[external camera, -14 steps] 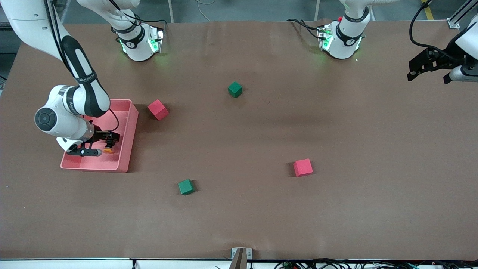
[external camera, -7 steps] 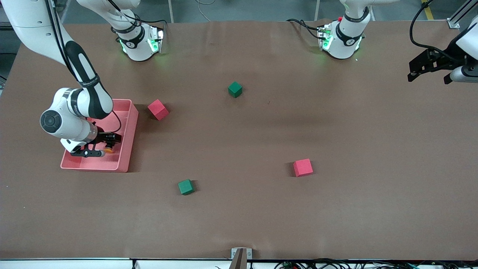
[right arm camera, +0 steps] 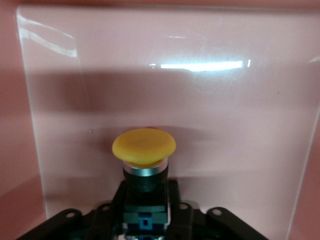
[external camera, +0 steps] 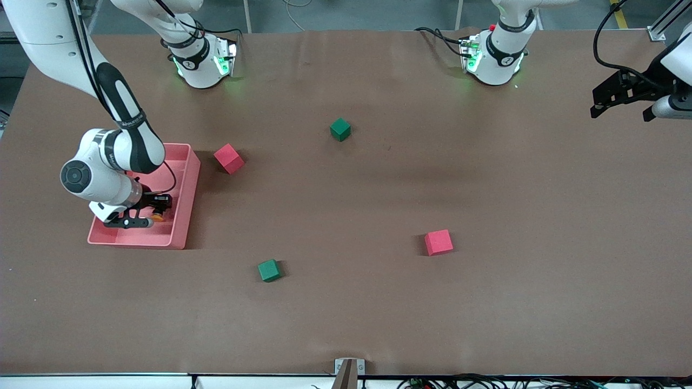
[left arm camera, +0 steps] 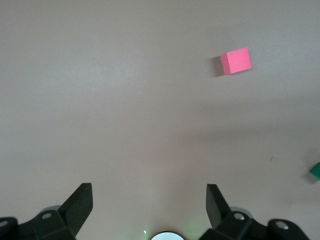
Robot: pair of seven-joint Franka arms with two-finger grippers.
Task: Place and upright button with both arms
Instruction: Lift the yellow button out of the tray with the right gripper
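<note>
My right gripper (external camera: 153, 211) is down inside the pink tray (external camera: 186, 183) and is shut on the button (external camera: 157, 217). In the right wrist view the button's round orange cap (right arm camera: 144, 145) points away from the gripper (right arm camera: 145, 212) toward a tray wall (right arm camera: 175, 45). Its black-and-blue body sits between the fingers. I cannot tell whether the button touches the tray floor. My left gripper (external camera: 620, 113) is open and empty, up in the air over the left arm's end of the table. It also shows in the left wrist view (left arm camera: 148, 194).
A red cube (external camera: 228, 158) lies beside the tray. A green cube (external camera: 340, 129) lies mid-table. A second red cube (external camera: 438, 242) and a second green cube (external camera: 269, 270) lie nearer the front camera. The left wrist view shows a red cube (left arm camera: 236, 61).
My right gripper has sunk a little lower into the tray with the button in it. The left arm has not moved.
</note>
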